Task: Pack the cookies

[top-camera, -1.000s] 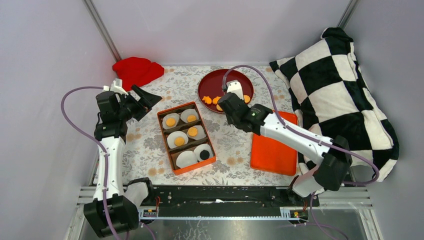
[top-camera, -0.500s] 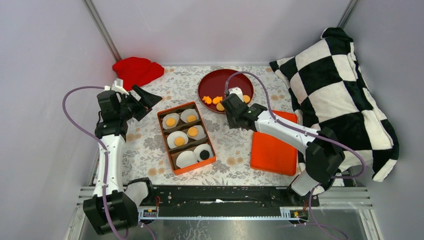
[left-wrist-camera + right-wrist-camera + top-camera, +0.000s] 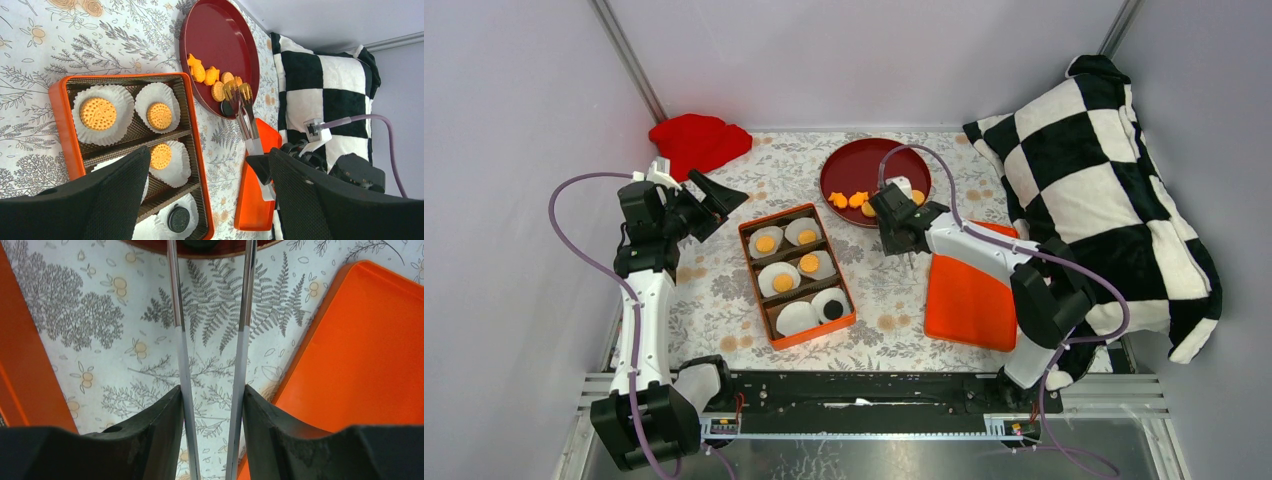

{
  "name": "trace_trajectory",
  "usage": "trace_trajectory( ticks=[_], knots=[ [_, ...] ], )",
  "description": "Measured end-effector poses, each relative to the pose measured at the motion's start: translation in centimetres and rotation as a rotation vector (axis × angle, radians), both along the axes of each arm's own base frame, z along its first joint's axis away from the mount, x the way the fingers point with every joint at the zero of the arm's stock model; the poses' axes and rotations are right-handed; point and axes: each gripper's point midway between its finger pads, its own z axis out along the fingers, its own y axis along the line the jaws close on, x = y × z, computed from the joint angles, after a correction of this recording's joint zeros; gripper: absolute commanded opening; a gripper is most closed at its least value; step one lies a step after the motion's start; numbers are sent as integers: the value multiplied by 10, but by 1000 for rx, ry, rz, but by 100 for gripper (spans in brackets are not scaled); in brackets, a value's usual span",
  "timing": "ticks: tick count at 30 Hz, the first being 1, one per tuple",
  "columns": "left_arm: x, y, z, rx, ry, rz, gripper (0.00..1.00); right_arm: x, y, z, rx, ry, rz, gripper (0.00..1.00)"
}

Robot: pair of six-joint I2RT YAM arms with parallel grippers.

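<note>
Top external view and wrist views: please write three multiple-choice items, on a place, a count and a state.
1. Where do the loose cookies lie? A. on the dark red plate B. on the red cloth C. on the pillow
2. How many paper cups in the orange box hold a black cookie? A. none B. one C. three
3. How is the left pincer? A. shut on a cookie B. shut on tongs C. open, empty
Key: A, they sit on the plate; B, only the nearest compartment has one; C, it stands wide open.
</note>
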Motion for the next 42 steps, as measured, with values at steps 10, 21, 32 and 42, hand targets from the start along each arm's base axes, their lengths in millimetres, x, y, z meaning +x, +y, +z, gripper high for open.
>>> trace_trajectory(
  ticks=[10, 21, 32, 42],
  knots=[
    [0, 0, 0, 0, 0, 0, 92, 36, -1, 3, 36, 2, -40, 49],
    [0, 0, -1, -1, 3, 0, 92, 48, 17, -9, 48, 44, -6, 34],
    [-1, 0, -2, -1, 4, 0, 92, 51, 18, 5, 50, 30, -5, 7],
    [-1, 0, -1, -1, 3, 1, 92, 35, 11, 119, 222, -165, 18, 2]
  ],
)
